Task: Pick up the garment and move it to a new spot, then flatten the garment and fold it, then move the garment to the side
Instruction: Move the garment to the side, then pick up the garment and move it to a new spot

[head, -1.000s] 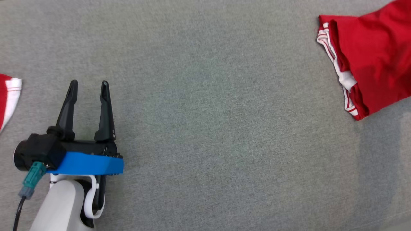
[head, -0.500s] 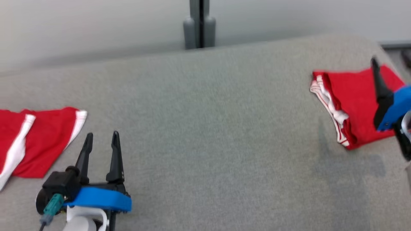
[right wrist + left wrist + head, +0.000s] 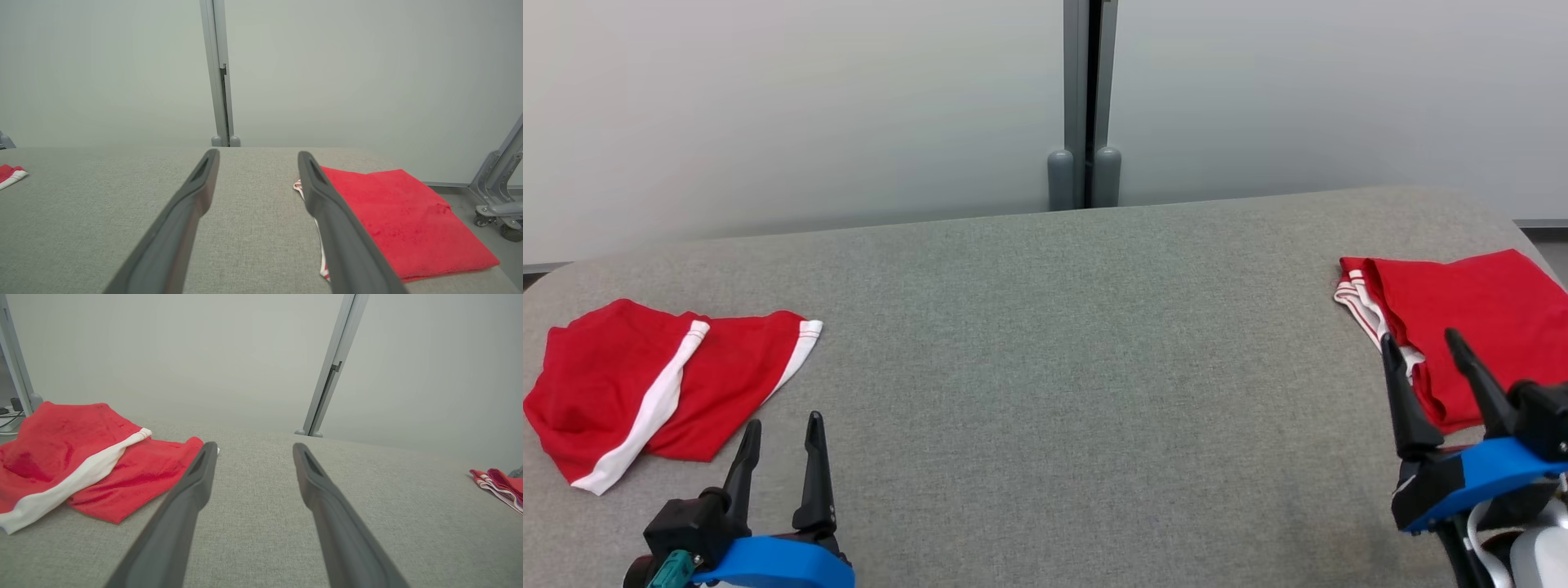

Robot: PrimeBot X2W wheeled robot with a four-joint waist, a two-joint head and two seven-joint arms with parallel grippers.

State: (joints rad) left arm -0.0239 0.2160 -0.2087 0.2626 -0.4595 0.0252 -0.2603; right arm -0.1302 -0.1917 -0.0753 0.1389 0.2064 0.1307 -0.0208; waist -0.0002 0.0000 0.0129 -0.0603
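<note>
Right claw [image 3: 1417,336] has backed off, wide and empty, folded garment [image 3: 1478,302] apparently finished ahead; left claw [image 3: 783,420] wide beside an unfolded garment [image 3: 613,376].

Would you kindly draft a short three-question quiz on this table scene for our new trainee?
1. True or false: the left gripper is holding the loose red garment.
2. Where on the grey table does the folded red garment lie, by the robot's own sides? A) at the right end B) in the middle C) at the left end
3. What colour is the broad stripe across the loose red garment?

Key
1. False: the left gripper is open and empty, apart from the garment.
2. A
3. White
</note>
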